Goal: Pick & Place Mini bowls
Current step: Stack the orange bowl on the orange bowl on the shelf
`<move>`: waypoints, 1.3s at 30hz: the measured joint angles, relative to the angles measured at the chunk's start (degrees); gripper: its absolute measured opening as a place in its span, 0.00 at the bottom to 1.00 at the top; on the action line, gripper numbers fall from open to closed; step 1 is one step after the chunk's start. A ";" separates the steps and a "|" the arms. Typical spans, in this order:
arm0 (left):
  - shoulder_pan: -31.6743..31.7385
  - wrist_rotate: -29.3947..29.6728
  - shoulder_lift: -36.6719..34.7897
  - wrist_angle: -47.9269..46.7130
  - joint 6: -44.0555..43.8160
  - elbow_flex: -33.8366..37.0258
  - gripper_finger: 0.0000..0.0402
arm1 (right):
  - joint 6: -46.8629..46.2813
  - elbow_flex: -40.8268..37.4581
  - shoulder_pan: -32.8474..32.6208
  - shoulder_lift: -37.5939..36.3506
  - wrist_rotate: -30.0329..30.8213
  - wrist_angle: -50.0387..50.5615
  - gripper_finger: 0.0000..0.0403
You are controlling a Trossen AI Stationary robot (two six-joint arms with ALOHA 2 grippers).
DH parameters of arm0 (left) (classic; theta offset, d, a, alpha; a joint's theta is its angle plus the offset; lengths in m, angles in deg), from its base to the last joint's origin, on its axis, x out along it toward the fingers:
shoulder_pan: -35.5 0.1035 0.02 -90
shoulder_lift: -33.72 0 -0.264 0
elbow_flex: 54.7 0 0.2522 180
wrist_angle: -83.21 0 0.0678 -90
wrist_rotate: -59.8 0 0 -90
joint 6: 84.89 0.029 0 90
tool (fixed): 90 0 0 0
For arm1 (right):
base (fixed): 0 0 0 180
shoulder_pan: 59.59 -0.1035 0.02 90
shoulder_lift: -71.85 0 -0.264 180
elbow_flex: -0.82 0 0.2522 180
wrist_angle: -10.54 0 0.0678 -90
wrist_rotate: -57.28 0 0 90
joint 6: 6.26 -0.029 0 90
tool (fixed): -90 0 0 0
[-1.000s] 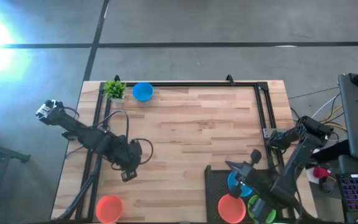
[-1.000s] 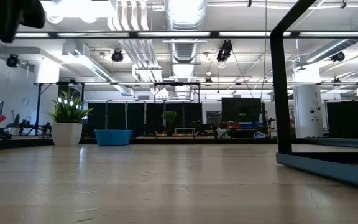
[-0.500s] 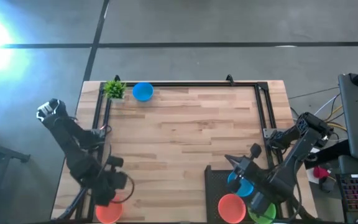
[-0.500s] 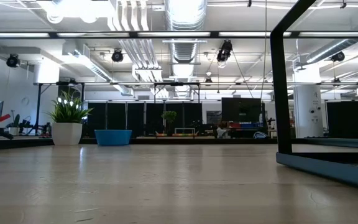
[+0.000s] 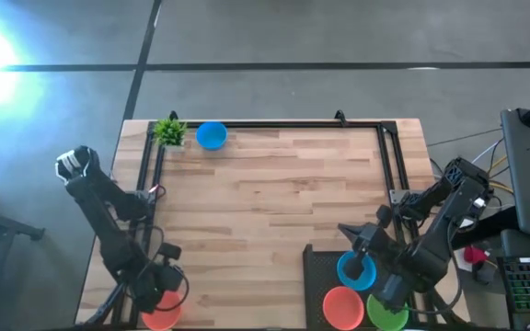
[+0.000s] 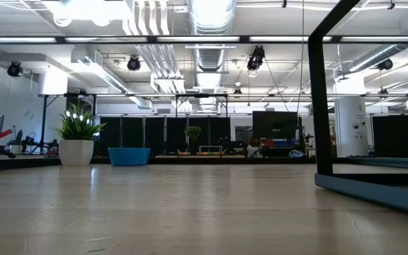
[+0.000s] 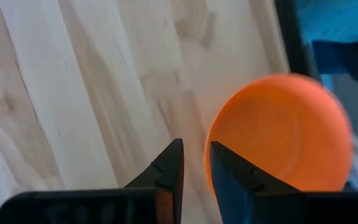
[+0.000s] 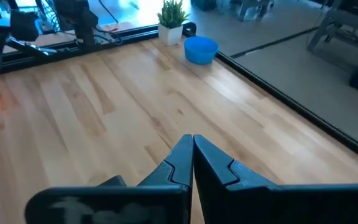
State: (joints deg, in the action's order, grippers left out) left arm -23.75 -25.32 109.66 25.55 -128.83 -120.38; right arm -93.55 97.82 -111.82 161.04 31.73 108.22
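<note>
An orange mini bowl (image 7: 279, 132) sits on the wood at the table's near left corner (image 5: 166, 314). My left gripper (image 7: 196, 152) hangs just over its rim, pointing steeply down, with a narrow gap between the fingers and nothing in it (image 5: 159, 292). A blue mini bowl (image 5: 211, 135) stands at the far left by the plant, also seen in the low view (image 6: 129, 156). Blue (image 5: 355, 269), orange (image 5: 343, 308) and green (image 5: 389, 313) mini bowls lie in the black tray (image 5: 313, 276). My right gripper (image 8: 192, 138) is shut and holds nothing above the tray (image 5: 343, 229).
A small potted plant (image 5: 168, 131) stands in the far left corner. A black rail frame (image 5: 293, 125) runs along the table's far, left and right sides; in the low view the black tray's post (image 6: 319, 99) rises at the right. Bare wood (image 5: 265, 202) fills the middle.
My left gripper has swung from the table's left middle toward the near left corner, sinking and rolling, and now hangs over the orange bowl. My right gripper has risen a little above the tray, uncovering more of the blue bowl there. No bowl has moved.
</note>
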 joint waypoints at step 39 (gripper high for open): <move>-0.49 -4.84 0.02 16.94 -1.28 11.66 0.01 | 0.52 0.00 -0.01 0.00 -0.17 -0.97 0.02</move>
State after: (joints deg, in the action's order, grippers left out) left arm -24.24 -30.16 109.68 42.49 -130.11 -108.72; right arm -93.02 97.82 -111.82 161.04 31.55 107.25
